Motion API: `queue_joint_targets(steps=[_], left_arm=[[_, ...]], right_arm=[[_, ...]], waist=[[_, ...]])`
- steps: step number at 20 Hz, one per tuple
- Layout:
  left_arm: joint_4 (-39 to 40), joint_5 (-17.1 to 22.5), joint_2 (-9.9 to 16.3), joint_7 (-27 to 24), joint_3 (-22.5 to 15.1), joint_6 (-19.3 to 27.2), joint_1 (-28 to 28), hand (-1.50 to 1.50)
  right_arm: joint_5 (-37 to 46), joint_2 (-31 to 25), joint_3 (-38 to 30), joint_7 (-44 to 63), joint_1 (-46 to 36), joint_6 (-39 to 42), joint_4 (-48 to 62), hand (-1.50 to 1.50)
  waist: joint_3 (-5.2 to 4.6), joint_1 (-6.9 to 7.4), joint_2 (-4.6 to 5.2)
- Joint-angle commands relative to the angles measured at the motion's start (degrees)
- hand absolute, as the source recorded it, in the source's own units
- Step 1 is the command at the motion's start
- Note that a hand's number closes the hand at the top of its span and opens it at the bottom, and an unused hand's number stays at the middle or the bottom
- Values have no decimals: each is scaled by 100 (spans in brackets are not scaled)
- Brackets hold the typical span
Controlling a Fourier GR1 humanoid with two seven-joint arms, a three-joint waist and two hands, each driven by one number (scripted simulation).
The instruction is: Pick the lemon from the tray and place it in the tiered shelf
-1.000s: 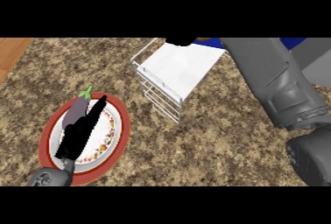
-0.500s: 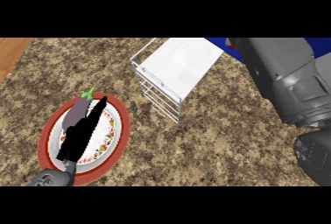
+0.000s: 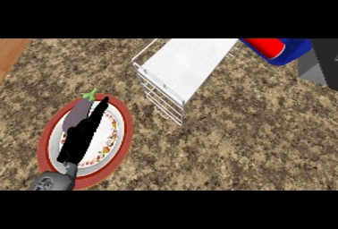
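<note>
Left hand lies with straight fingers over a plate on a speckled stone counter.
An eggplant sits beneath it; no lemon shows. The wire shelf stands near, a red-and-blue object beyond. The right forearm has withdrawn to the corner, its hand unseen.

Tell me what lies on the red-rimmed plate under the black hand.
On the plate, a purple eggplant with a green stem shows beside the left hand. Whatever lies beneath the hand is covered; no lemon is visible.
</note>
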Motion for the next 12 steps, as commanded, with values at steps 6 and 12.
queue_joint_targets(steps=[6,12], left_arm=[[-3,-66,-88,1,-154,-71,89,0],[37,-20,-88,4,-88,-128,-39,0]], right_arm=[[-32,-1356,-96,-169,618,884,5,-150],[64,-1761,-5,-580,946,1474,-18,-150]], waist=[[0,95,76],[7,178,127]])
